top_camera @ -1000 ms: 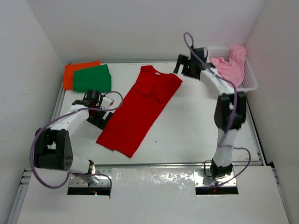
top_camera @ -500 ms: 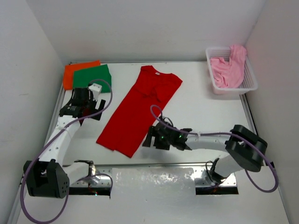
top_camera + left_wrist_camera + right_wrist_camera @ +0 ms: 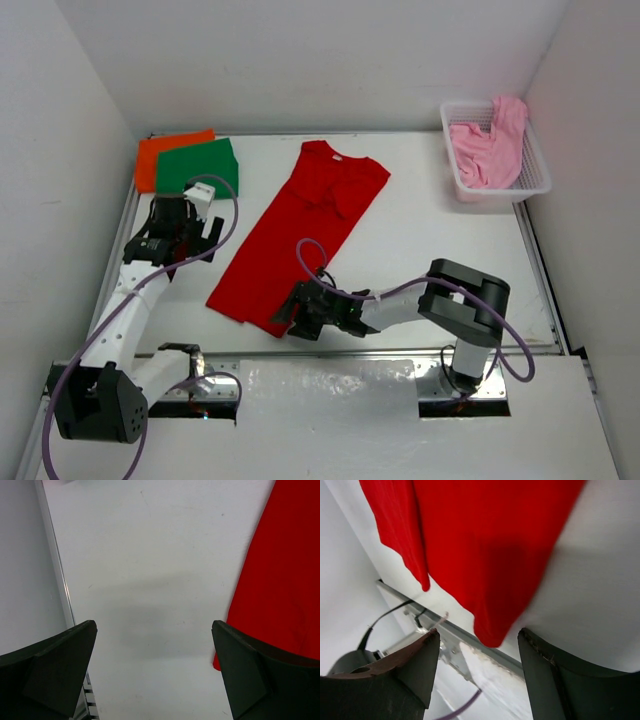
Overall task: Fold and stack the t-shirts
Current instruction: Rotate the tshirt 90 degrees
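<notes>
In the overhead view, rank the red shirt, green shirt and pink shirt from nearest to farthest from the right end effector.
1. Red shirt, its near hem right beside the right end effector.
2. Green shirt, far left corner.
3. Pink shirt, in the basket, far right corner.

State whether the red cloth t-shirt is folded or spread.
Partly folded: the red cloth t-shirt lies flat as a long narrow strip, with no sleeves sticking out sideways.

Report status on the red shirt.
Left gripper open, over bare table beside red shirt. Right gripper open, fingers straddling its near hem corner, not gripping yet. Nothing blocking.
</notes>
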Tool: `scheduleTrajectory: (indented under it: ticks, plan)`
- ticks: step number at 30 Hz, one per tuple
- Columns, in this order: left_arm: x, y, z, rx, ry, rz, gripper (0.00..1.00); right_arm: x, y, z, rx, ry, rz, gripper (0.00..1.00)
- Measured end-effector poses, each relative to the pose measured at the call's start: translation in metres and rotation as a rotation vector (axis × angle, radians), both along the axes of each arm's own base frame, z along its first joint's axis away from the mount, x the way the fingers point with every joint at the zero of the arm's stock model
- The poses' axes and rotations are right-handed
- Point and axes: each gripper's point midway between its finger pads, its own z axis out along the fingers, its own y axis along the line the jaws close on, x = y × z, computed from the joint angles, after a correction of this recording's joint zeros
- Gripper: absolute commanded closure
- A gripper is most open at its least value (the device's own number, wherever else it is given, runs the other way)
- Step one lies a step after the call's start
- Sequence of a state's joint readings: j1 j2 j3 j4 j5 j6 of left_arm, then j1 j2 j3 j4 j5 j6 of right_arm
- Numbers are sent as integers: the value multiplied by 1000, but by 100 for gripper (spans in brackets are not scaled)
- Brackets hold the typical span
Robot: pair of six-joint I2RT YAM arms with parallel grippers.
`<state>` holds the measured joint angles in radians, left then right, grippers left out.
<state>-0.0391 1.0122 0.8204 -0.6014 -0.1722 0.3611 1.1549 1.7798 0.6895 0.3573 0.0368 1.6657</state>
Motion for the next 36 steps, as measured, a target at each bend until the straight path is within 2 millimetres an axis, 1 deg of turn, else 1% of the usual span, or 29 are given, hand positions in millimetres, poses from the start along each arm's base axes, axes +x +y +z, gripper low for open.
scheduleTrajectory:
  ticks: [1,3,4,5,6,8,9,10,11,12,16,18,20,22,25,28,30,31,33,34,36]
  plan:
    - [0,0,0,0,0,-1,0,1,3,0,5,6,-9,37]
    - [0,0,0,0,0,-1,0,3,6,-1,11,17,-22,45]
    - [0,0,0,0,0,-1,0,3,6,-2,10,20,-30,53]
    - [0,0,0,0,0,-1,0,3,5,-4,5,30,-37,53]
    - [0,0,0,0,0,-1,0,3,5,-5,6,33,-43,66]
    - [0,0,0,-1,0,-1,0,2,-1,-12,-13,44,-57,77]
    - [0,0,0,0,0,-1,0,2,-3,-16,-20,53,-64,87]
    - [0,0,0,0,0,-1,0,2,-4,-18,-21,58,-69,90]
    - [0,0,0,0,0,-1,0,2,-4,-20,-23,63,-74,98]
    - [0,0,0,0,0,-1,0,2,-4,-21,-22,65,-76,100]
    - [0,-2,-1,-9,3,-10,0,5,-4,-21,1,65,-85,100]
    - [-1,-5,-1,-18,6,-20,0,7,-8,-22,11,60,-86,100]
    - [-1,-7,-2,-29,11,-31,0,9,-17,-21,18,47,-90,100]
    - [0,-10,-2,-40,8,-41,0,12,-35,-21,16,33,-98,100]
    - [4,-12,3,-57,-24,-36,0,19,-67,-21,8,19,-110,100]
    - [13,-16,15,-89,-69,-26,2,24,-97,-22,-12,-11,-107,100]
    - [22,-24,30,-124,-102,-58,2,23,-114,-22,-35,-36,-89,100]
    - [28,-33,39,-152,-116,-102,3,20,-120,-22,-45,-44,-76,100]
    - [36,-53,55,-204,-144,-201,11,11,-134,-22,-48,-56,-48,100]
    - [39,-63,61,-217,-149,-251,19,5,-143,-23,-47,-58,-36,100]
    - [41,-86,65,-214,-140,-350,22,-4,-161,-24,-43,-59,-29,100]
